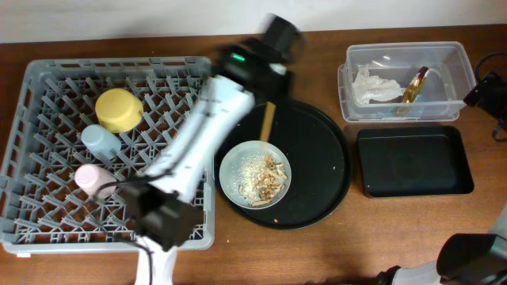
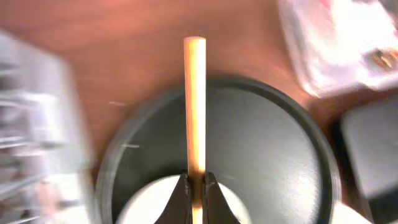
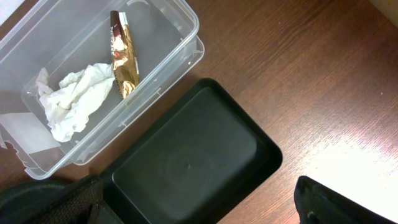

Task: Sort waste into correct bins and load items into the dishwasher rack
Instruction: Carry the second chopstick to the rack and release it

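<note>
My left gripper (image 2: 195, 186) is shut on the wooden chopsticks (image 2: 194, 99), held above the large round black tray; they also show in the overhead view (image 1: 268, 120), where the arm hides the jaws. The grey plate (image 1: 255, 173) with rice and brown scraps (image 1: 261, 180) sits on that tray. The grey rack (image 1: 47, 207) holds the yellow bowl (image 1: 119, 109), the light-blue cup (image 1: 101, 141) and the pink cup (image 1: 93, 179). The clear tub (image 3: 180, 28) holds the napkin (image 3: 74, 96) and the gold wrapper (image 3: 123, 59). My right gripper (image 3: 199, 211) is open and empty over the black rectangular tray (image 3: 186, 155).
The large round black tray (image 1: 317, 170) lies between the rack and the bins. The clear tub (image 1: 455, 59) stands at the back right, with the black rectangular tray (image 1: 413, 162) in front of it. My left arm (image 1: 198, 134) crosses the rack's right side.
</note>
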